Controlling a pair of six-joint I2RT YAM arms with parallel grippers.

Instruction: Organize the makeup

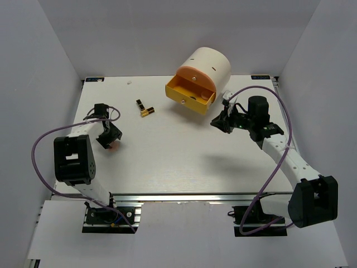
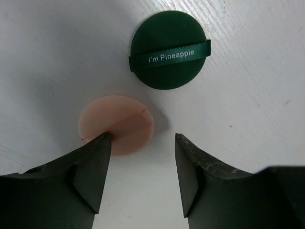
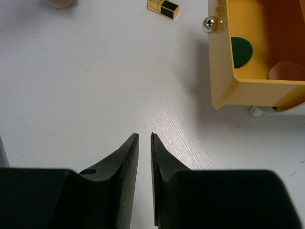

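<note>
In the left wrist view a dark green disc (image 2: pixel 167 50) with an "I'm Pineapple" ribbon lies flat on the table. A peach round piece (image 2: pixel 116 125) lies just nearer. My left gripper (image 2: pixel 143 136) hangs open over them, its left fingertip (image 2: pixel 97 148) at the peach piece's edge and nothing between the jaws. Two black-and-gold lipstick tubes (image 1: pixel 144 107) lie at mid-table. My right gripper (image 3: pixel 144 136) is high over bare table beside the yellow drawer (image 3: pixel 221 71), its jaws a narrow slit apart and empty. Another green disc (image 3: pixel 241 51) and peach piece (image 3: pixel 286 71) lie inside that drawer.
The big cream cylinder (image 1: pixel 209 64) stands at the back of the table with its yellow drawer (image 1: pixel 189 100) pulled out toward the front left. A silver knob (image 3: pixel 209 24) sticks out of the drawer front. White walls close in the table on three sides.
</note>
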